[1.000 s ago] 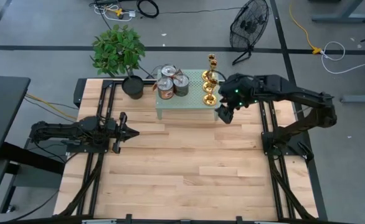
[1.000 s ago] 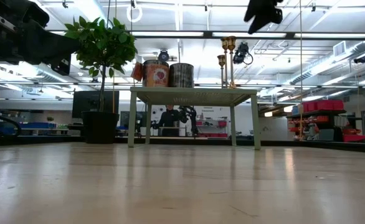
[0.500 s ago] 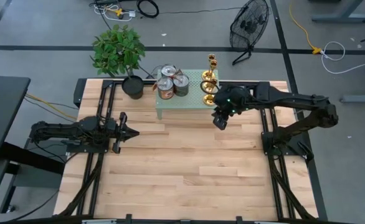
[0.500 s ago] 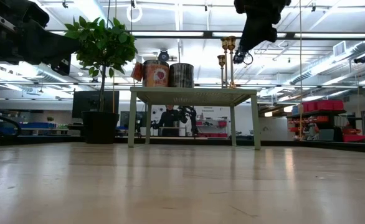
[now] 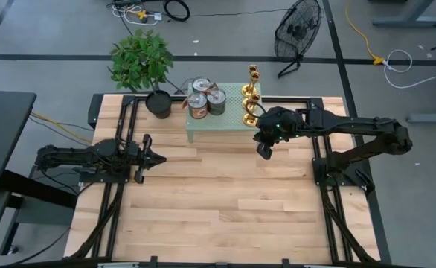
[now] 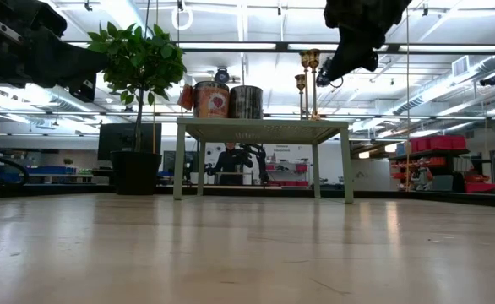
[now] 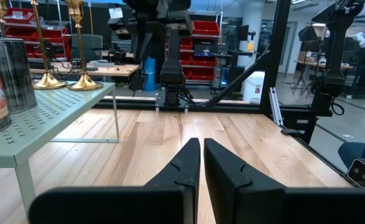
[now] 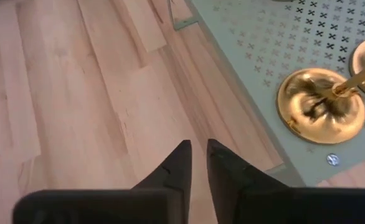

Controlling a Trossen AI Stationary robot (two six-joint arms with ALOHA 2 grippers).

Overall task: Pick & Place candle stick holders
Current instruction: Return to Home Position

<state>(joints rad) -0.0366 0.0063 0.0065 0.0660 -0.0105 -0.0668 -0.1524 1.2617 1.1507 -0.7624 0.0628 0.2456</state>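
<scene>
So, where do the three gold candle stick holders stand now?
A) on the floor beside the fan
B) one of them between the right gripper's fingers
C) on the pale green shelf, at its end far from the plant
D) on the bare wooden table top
C: the candle stick holders stand in a row on the pale green shelf, at the end away from the plant, and the right gripper holds nothing.

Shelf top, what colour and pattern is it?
Shelf top: pale green, small cross-shaped cutouts; right wrist view shows it best.
</scene>
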